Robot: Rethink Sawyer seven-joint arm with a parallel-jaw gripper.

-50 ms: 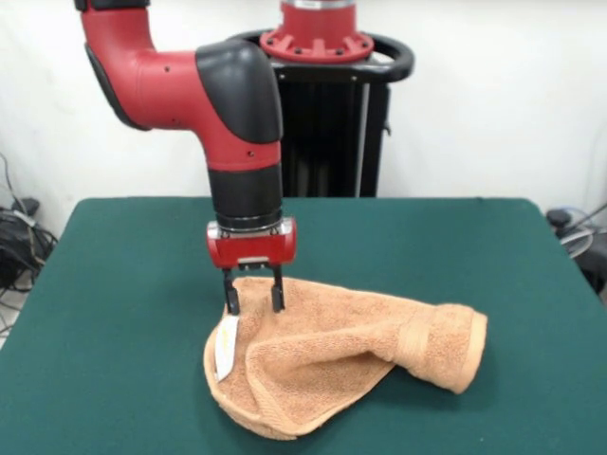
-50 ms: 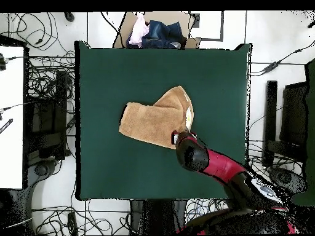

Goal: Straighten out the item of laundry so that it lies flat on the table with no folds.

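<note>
Closest to me lies the towel (image 1: 332,365), a rumpled orange-tan heap on the green table (image 1: 114,332), toward the near middle of it. One end is rolled over into a thick cuff on the right as seen from the front; the other bulges round toward the near edge, with a white label (image 1: 226,349) hanging at its left side.

Over the towel's far left corner stands the gripper (image 1: 253,302). Its two black fingers (image 1: 230,296) point straight down, set a little apart, tips touching or pressed into the pile. I'd call it parted, not clamped on anything, though whether a pinch of cloth sits between the tips I can't make out.

Terry like this should be light, soft and floppy (no stiffness to push against), so I'd judge it will drape and drag rather than slide as one piece. It isn't fragile or slippery; the felt may cling to it. A corner or the hemmed edge near the label looks the best place to pinch, then pull outward so the folded layers peel open. The rolled cuff will likely need its own tug.

From above, a cardboard box (image 2: 161,31) sits beyond the table's edge, holding bunched cloth, dark blue and pale pink.
</note>
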